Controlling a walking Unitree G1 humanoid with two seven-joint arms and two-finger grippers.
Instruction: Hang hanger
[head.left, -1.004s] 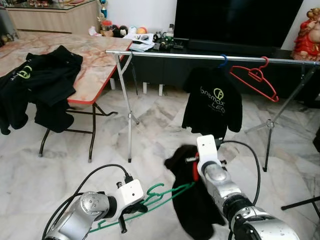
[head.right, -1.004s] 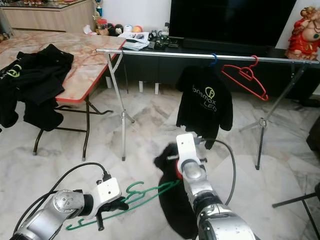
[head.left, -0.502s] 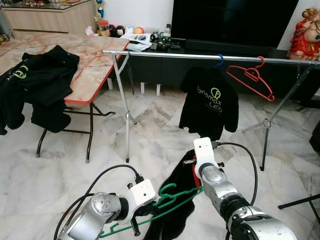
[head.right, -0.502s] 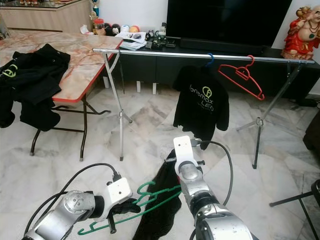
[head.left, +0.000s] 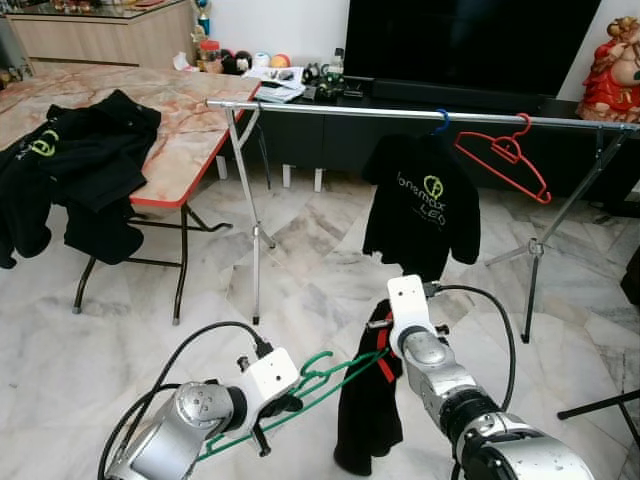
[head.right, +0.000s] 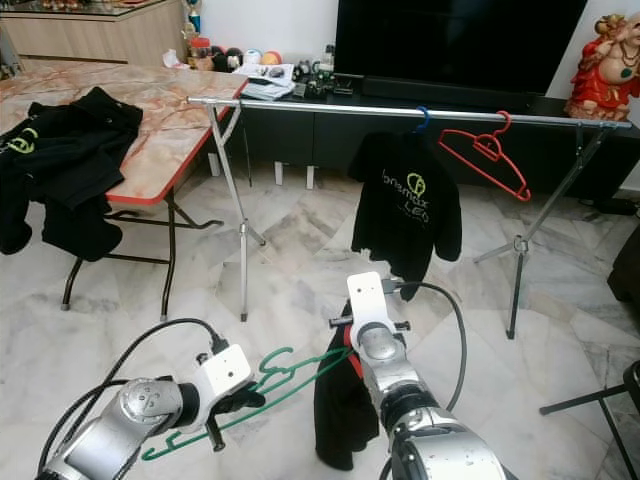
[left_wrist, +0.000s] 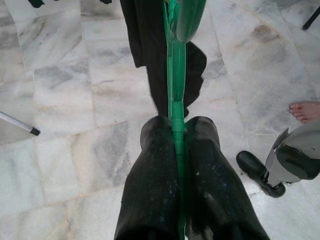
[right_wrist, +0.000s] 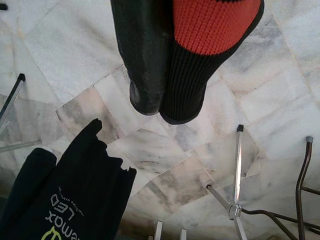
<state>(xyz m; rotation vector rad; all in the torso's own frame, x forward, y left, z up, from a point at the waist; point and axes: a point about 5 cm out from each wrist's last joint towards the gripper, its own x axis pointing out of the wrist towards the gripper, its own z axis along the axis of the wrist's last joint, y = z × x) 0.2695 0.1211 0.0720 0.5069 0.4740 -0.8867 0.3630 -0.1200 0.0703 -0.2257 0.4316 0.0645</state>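
Both pincers grip: left (head.left: 275, 405) the green hanger (head.left: 335, 375), right (head.left: 385, 352) a black garment (head.left: 368, 415).

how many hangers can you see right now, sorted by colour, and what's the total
Green hanger: 1, held by the left gripper, a black garment held by the right gripper at its far end.
Red hanger: 1, bare, on the rail.
Blue hanger: 1, on the rail, carrying a black shirt.
Total: 3
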